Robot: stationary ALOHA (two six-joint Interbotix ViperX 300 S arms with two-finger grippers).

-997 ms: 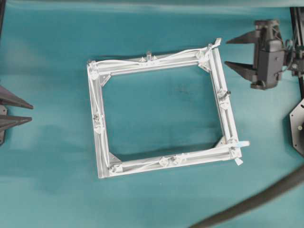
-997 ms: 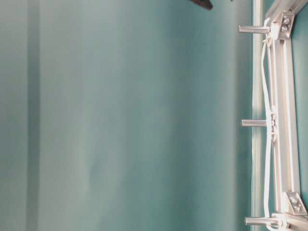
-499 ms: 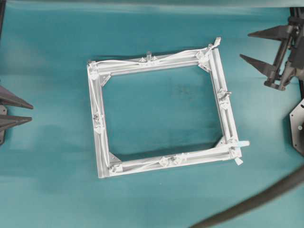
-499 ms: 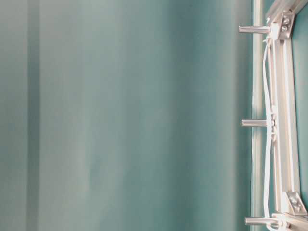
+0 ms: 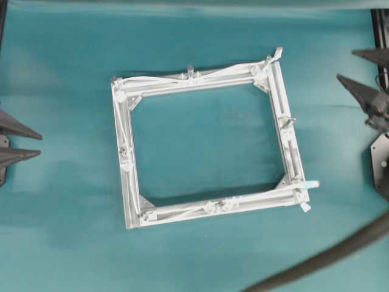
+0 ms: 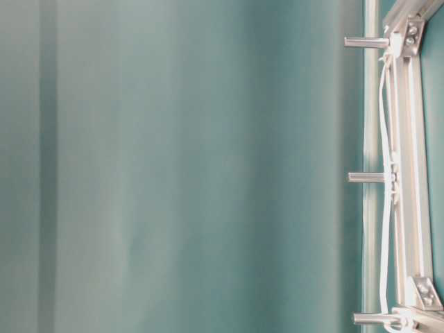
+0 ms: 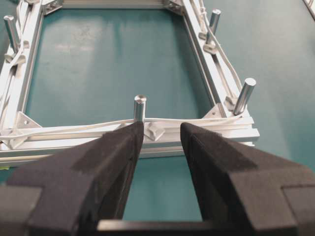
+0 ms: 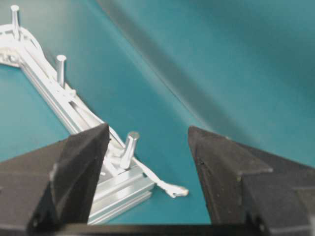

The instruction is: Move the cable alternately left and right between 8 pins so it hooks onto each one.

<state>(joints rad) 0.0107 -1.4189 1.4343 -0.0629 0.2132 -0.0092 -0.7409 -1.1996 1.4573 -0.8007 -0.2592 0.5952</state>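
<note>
Though threaded round already, worth noting for any further handling:

Frame [image 5: 271,199]: rigid square of silver rail, centre of overhead view, flat on teal table [image 5: 200,134].

Cable [image 5: 214,73]: thin, white, limp, probably light and slippery; laid along top, left and bottom rails, zigzagging past pins [image 7: 140,107]. Loose tails at upper right and lower right corners; best taken near plug end [image 8: 176,191].

Left gripper [image 5: 29,141]: jaws apart, empty, left edge, mid-height.

Right gripper [image 5: 361,72]: jaws wide apart, empty, upper right edge, touching nothing.
</note>
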